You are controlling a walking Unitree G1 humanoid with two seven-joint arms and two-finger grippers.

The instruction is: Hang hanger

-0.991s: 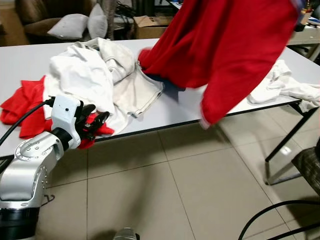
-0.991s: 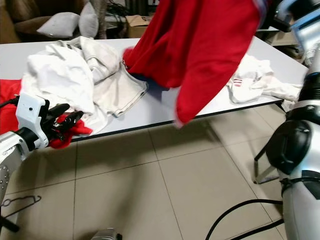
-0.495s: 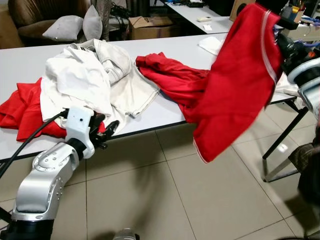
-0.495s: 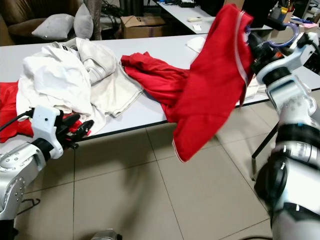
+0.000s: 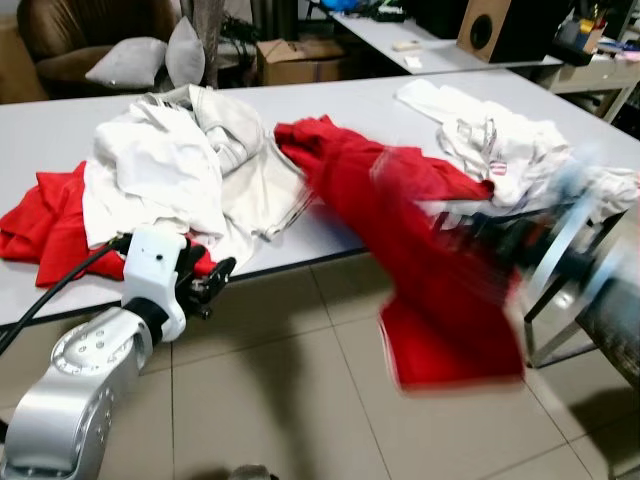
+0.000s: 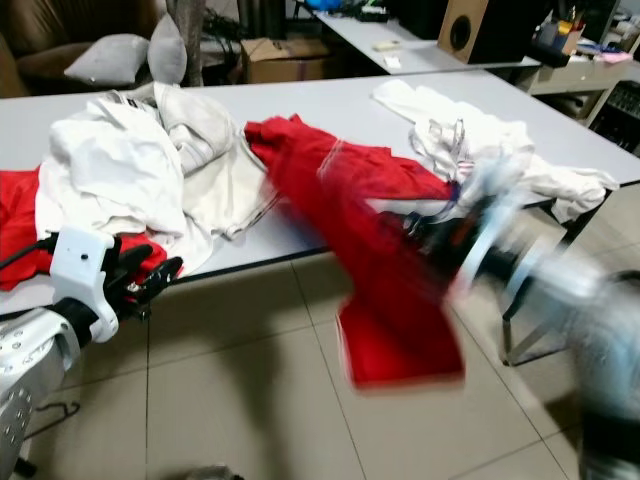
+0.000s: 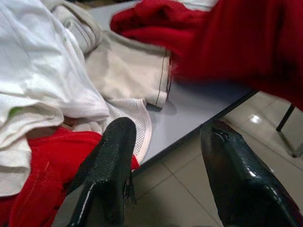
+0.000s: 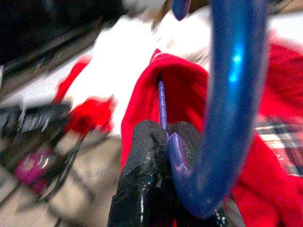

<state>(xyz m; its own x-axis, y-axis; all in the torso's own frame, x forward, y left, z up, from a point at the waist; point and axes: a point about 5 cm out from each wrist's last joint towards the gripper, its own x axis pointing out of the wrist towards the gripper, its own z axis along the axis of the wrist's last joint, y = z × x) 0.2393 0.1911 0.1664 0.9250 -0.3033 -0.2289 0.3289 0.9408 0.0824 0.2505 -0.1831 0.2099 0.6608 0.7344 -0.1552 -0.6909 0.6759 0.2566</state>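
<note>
The right gripper (image 8: 163, 142) is pinching the blue hanger (image 8: 222, 109) with its fingers (image 8: 142, 189) pressed together on the plastic at the base of the hook, and the hook is curving up close past the wrist camera. A red garment (image 5: 420, 260) is hanging on the hanger, bunched just behind the fingers. In the head views the right arm (image 6: 520, 260) is reaching in low from the right, heavily blurred, at the front edge of the worktop (image 5: 60, 115); the garment is trailing from the worktop surface over that edge and draping down toward the tiled floor (image 5: 300, 400). The left gripper (image 7: 165, 142) is hovering just off the worktop's front edge on the left, its fingers (image 7: 113, 156) spread apart and holding nothing, pointing toward a heap of white clothes (image 5: 170, 160) with a red cloth (image 5: 40, 215) lying under and beside it. More white clothes (image 6: 470, 135) are lying on the right part of the worktop, behind the right arm. Beyond the worktop, grey cushions (image 5: 150, 55) are resting on a brown sofa (image 5: 60, 25), with a cardboard box (image 5: 300, 60) near them.
</note>
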